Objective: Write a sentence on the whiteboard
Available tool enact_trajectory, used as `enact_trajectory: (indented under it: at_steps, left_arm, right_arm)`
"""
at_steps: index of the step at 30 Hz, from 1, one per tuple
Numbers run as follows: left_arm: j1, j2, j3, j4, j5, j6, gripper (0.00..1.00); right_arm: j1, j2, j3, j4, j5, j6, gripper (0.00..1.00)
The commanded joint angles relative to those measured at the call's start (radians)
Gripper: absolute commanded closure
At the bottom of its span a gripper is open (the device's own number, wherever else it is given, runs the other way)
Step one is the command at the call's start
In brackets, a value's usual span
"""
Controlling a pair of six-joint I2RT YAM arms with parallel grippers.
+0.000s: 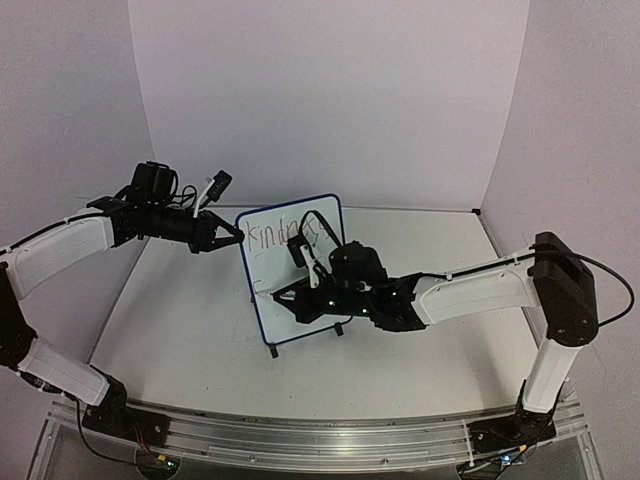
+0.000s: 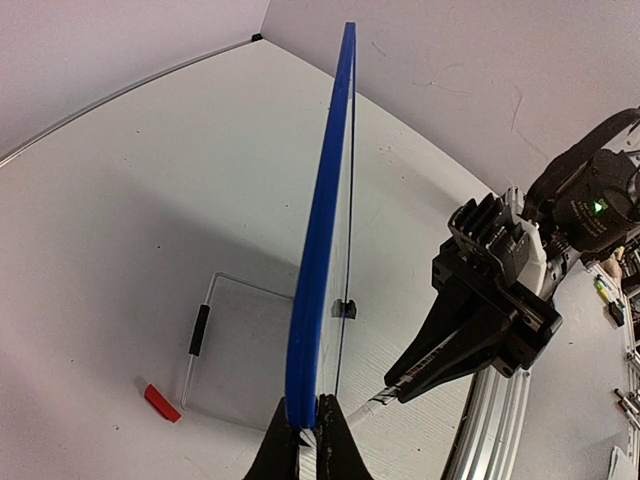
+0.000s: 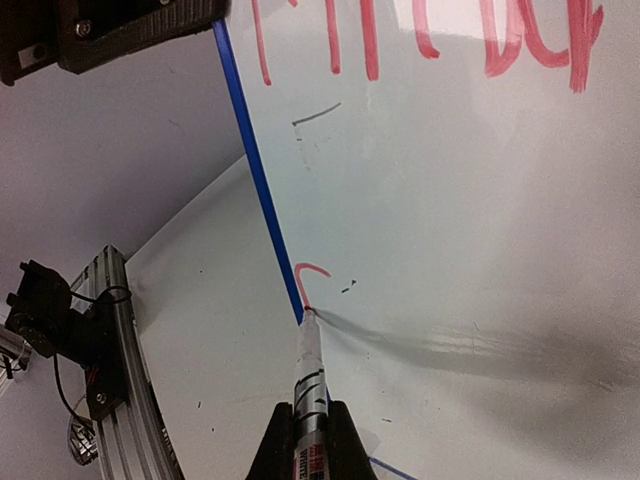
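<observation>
The whiteboard (image 1: 300,300) stands upright mid-table, its blue frame (image 2: 322,240) seen edge-on in the left wrist view. My left gripper (image 1: 237,235) is shut on the board's upper left edge, jaws pinching the frame (image 2: 305,402). Red words of the sentence (image 1: 284,236) run along the top line (image 3: 430,35). My right gripper (image 3: 312,408) is shut on a white marker (image 3: 310,370), whose red tip touches the board's lower left by the frame. A short curved red stroke (image 3: 308,275) ends at that tip. The right gripper (image 1: 285,297) sits in front of the board.
A red marker cap (image 2: 160,402) lies on the table behind the board. A bent wire stand with a black sleeve (image 2: 200,330) props the board from behind. An aluminium rail (image 1: 320,435) runs along the near edge. White walls close in the back and sides.
</observation>
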Motion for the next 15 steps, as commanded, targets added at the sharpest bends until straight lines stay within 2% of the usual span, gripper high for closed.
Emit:
enact_trajectory:
  at_steps: [1,15]
  left_arm:
    - [-0.033,0.038,0.0,-0.087,-0.054,0.048,1.0]
    - [-0.034,0.038,0.0,-0.089,-0.056,0.048,1.0]
  right_arm:
    - [0.0,-0.009,0.002,-0.019,0.023,-0.007,1.0]
    - [0.0,-0.068,-0.042,-0.005,0.103,-0.01,1.0]
